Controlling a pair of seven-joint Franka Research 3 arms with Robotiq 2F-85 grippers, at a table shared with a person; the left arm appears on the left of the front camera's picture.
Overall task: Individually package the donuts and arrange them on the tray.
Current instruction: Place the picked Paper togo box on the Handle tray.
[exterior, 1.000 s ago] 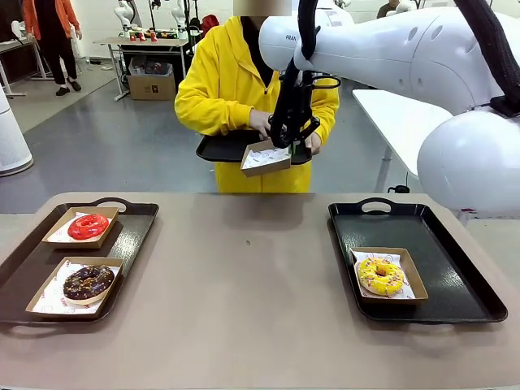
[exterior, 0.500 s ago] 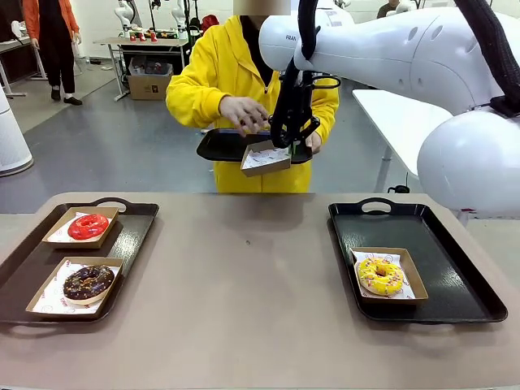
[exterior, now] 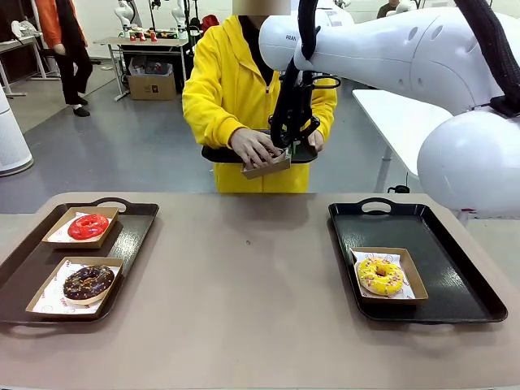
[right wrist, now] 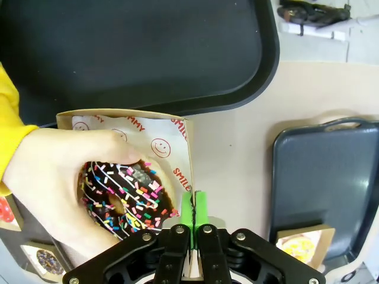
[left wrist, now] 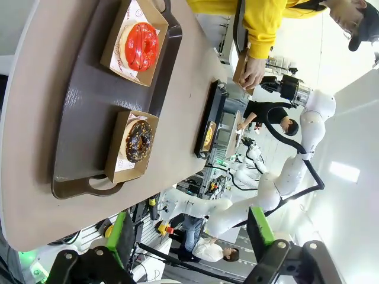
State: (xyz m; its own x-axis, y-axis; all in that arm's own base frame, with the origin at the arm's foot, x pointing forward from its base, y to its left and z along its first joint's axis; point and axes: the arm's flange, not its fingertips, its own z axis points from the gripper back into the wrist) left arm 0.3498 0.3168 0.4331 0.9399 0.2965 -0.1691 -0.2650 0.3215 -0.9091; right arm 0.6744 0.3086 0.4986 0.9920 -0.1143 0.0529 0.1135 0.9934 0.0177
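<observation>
Front view: right gripper [exterior: 286, 146] pinches the box [exterior: 266, 164] edge so the person's hand [exterior: 253, 147] can load it.

Left wrist: left gripper [left wrist: 190, 232] spread, idle over the red donut [left wrist: 138, 46].

Right wrist: sprinkled donut [right wrist: 125, 198] going into the box.

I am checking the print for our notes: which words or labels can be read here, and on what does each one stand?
"SMILE", red, partly cut off: paper liner of the box pinched by the right gripper.
"FRAN", cut off: right arm.
Print on the other box liners: too small to read.
</observation>
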